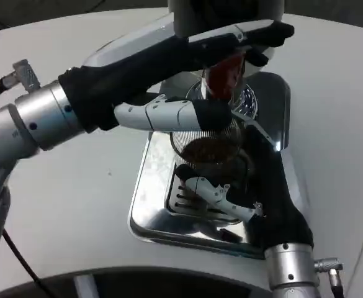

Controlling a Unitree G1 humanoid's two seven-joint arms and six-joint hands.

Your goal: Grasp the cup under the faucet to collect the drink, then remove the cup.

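With the right hand [243, 186] gripping the cup [207, 146] above the tray [145, 211], the left hand [218, 56] should press the faucet lever [224, 76] steadily.

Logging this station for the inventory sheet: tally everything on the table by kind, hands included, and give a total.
Robot hands: 2, the left hand and the right hand
Cups: 1, the cup with dark drink inside
Faucet levers: 1, the red faucet handle
Metal drip trays: 1, the drip tray
Total: 5

Left hand [187, 74] reaches forward, fingers extended; right hand [255, 180] holds the cup, fingers curled.
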